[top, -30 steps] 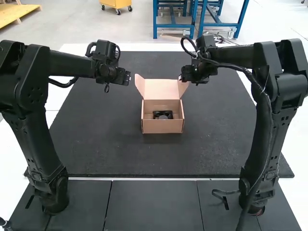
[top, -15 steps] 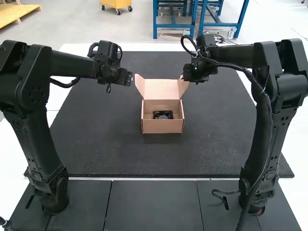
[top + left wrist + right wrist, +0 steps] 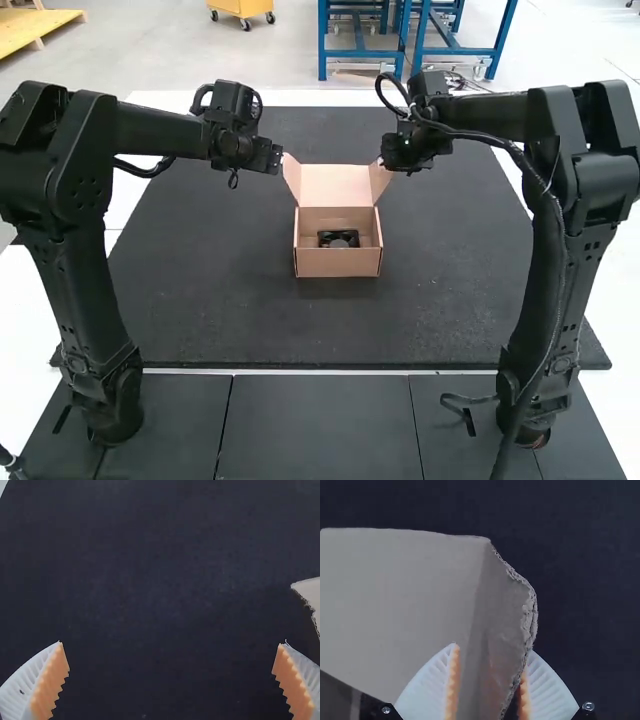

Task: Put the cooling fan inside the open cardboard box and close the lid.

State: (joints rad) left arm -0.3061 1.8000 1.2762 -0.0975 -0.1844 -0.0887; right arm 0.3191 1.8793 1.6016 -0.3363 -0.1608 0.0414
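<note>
We find the cardboard box (image 3: 338, 255) standing near the middle of the black mat (image 3: 200, 270), its front wall facing the arms' bases and its top open. The cooling fan (image 3: 338, 239) lies flat on the floor of the box, within its four walls. The lid (image 3: 335, 185) is raised, standing up from the far wall of the box, with a small side flap angled outward at each of its upper corners. The right arm reaches in from the right edge of the mat. Its right gripper (image 3: 388, 160) sits at the right side flap (image 3: 505, 630) of the lid. In the right wrist view we see the white ribbed fingers (image 3: 427, 690) one on each face of that flap, the orange pads standing apart with the cardboard between them, so this pincer is partly open about the flap, whose torn, fibrous edge shows between the fingers. The left arm reaches in from the left edge of the mat. Its left gripper (image 3: 272, 160) is held above the mat just beside the left side flap (image 3: 291, 172), and we cannot tell from the high view whether it touches the flap. In the left wrist view its orange pads (image 3: 50, 680) stand wide apart with bare mat between them, so this pincer is released and holds nothing. A corner of cardboard shows off to one side of it, outside the gap between the fingers.
</note>
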